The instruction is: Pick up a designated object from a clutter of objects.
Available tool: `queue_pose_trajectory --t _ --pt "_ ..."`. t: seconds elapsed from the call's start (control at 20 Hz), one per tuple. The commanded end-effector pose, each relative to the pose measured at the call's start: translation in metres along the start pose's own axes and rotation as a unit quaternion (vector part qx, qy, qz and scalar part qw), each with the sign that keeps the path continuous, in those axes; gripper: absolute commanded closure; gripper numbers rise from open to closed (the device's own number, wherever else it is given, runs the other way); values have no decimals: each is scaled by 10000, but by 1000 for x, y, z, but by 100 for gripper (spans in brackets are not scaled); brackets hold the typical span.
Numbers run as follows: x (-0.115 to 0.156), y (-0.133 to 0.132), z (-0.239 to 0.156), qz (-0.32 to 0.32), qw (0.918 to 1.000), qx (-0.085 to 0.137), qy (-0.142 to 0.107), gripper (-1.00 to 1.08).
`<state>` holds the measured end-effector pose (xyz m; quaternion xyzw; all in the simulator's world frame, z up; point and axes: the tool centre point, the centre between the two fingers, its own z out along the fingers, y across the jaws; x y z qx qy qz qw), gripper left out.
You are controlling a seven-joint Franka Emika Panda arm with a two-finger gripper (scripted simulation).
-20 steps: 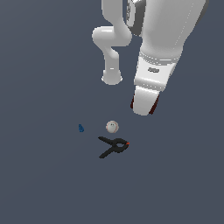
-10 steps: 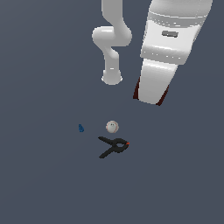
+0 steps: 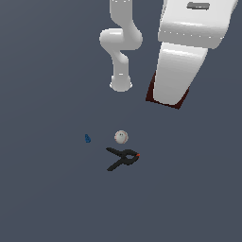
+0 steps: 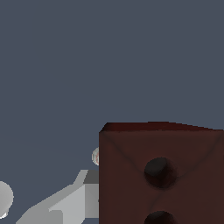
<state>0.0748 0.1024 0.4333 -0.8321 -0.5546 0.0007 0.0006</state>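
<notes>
The dark red-brown brick (image 3: 151, 93) hangs high above the floor under my white hand; only its dark edges show around the hand. In the wrist view the brick (image 4: 162, 175) fills the near corner, with two dark holes showing. My gripper (image 3: 166, 101) is shut on it; a grey finger shows left of the brick in the wrist view. The rest of the clutter lies on the floor well below: the white ball (image 3: 121, 137), the black clamp with an orange-red tip (image 3: 123, 158) just in front of it, and the tiny blue piece (image 3: 87, 138) to the exterior view's left.
The arm's white base and lower links (image 3: 120, 52) stand behind the clutter. In the wrist view the white ball (image 4: 95, 156) peeks out beside the brick, next to the grey finger. The floor is plain dark grey.
The hand has risen steadily, carrying the brick up and away from the floor and toward the exterior view's upper right. The ball, the clamp and the blue piece have not moved.
</notes>
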Motion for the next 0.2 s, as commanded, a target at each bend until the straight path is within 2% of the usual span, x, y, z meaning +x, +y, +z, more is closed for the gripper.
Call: queue_pose_trajectory --t 0.0,0.15 --pt "1 1 -4 0 10000 -8 4 108" --pt "1 2 -6 0 10000 -8 4 108"
